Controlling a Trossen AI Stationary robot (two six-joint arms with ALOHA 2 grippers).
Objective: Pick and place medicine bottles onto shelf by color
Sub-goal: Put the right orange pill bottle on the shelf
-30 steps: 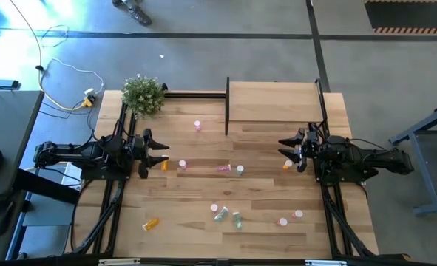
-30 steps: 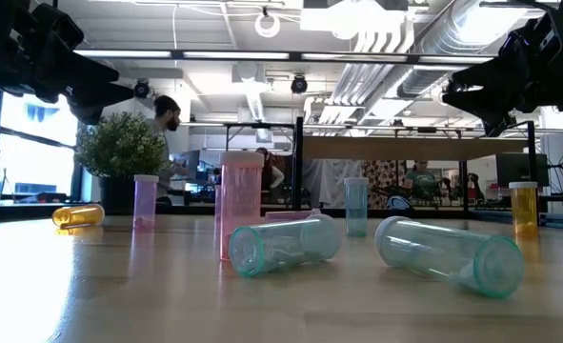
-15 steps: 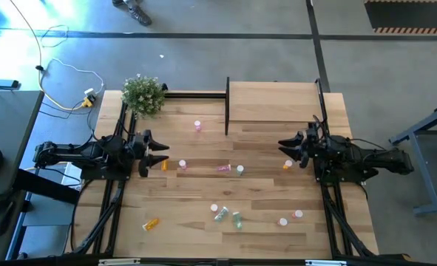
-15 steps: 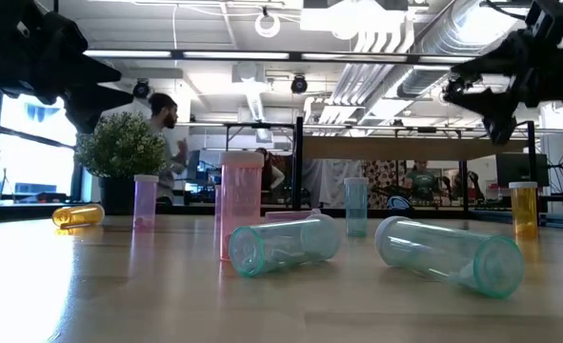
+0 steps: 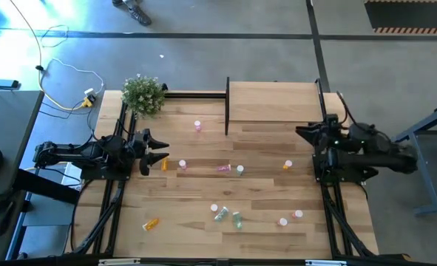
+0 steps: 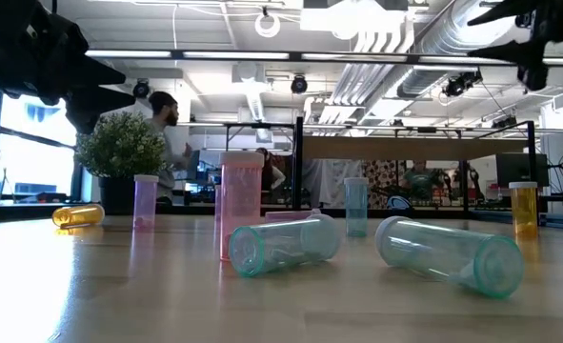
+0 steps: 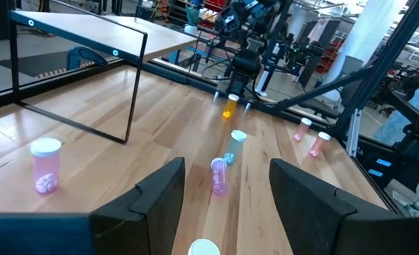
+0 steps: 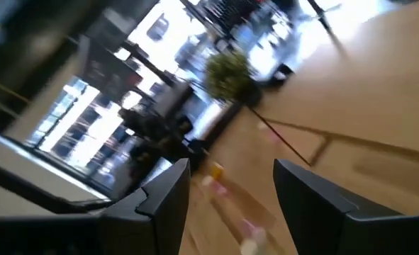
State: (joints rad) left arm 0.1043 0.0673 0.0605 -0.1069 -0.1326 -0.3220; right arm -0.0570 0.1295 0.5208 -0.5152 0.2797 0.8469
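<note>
Small medicine bottles are scattered over the plank table: a pink one [image 5: 197,125], an orange one [image 5: 163,164] just ahead of my left gripper, pink ones [image 5: 223,168] mid-table, an orange one [image 5: 288,165], two pale green ones [image 5: 221,214] lying on their sides [image 6: 281,246], and more near the front. The shelf [image 5: 273,102] is a light-wood board at the far right with a dark open upright frame [image 5: 227,106]. My left gripper [image 5: 163,151] [image 7: 227,205] stands open at the left, nothing between its fingers. My right gripper [image 5: 303,133] [image 8: 230,205] is open and raised high at the right.
A leafy potted plant [image 5: 143,94] stands at the table's far left corner. Black frame rails run along both sides of the table under the arms. A person [image 6: 167,119] shows in the room beyond the table.
My right gripper has risen well above the table, drawn back toward the right edge and rolled about its own axis, staying open. The orange bottle below it now stands uncovered. No bottle has moved.
</note>
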